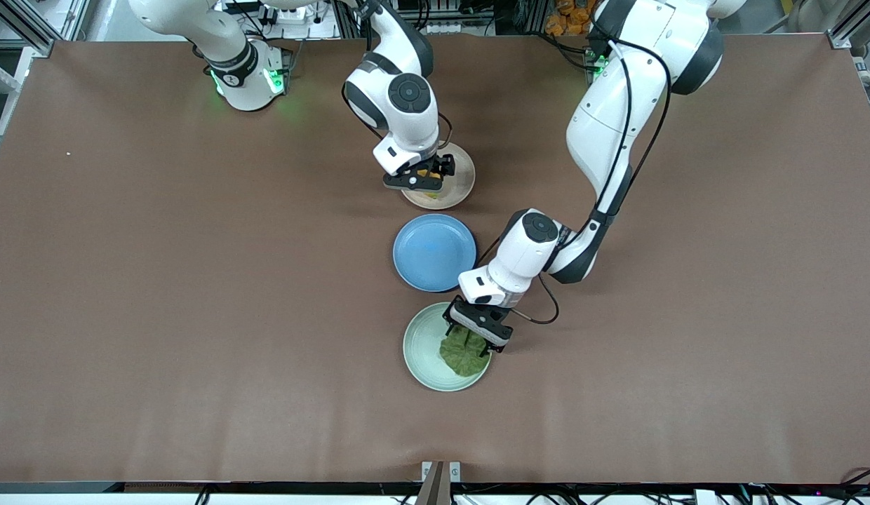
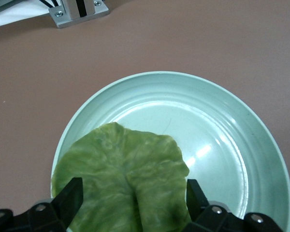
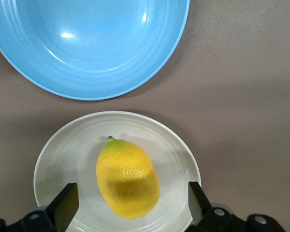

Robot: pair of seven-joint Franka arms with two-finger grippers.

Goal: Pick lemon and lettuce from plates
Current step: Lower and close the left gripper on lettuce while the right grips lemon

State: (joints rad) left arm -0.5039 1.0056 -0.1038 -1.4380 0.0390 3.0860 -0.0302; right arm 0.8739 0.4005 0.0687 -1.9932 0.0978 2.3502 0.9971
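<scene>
**Both grippers poised to grasp**

Lettuce [image 1: 464, 353] lies nearest the camera on the mint plate [image 1: 422, 351], between my left gripper [image 1: 470, 340]'s spread fingers [image 2: 71, 198]. Farther off, past the blue plate [image 1: 434, 252], the lemon [image 3: 127, 178] sits on the beige plate [image 1: 457, 186], my right gripper [image 1: 429, 175] spread wide around it, touching nothing. I judge we're at the approach; next, descend and close.

lemon [image 1: 426, 172] mostly hidden, lettuce [image 2: 125, 179] cut off
</scene>
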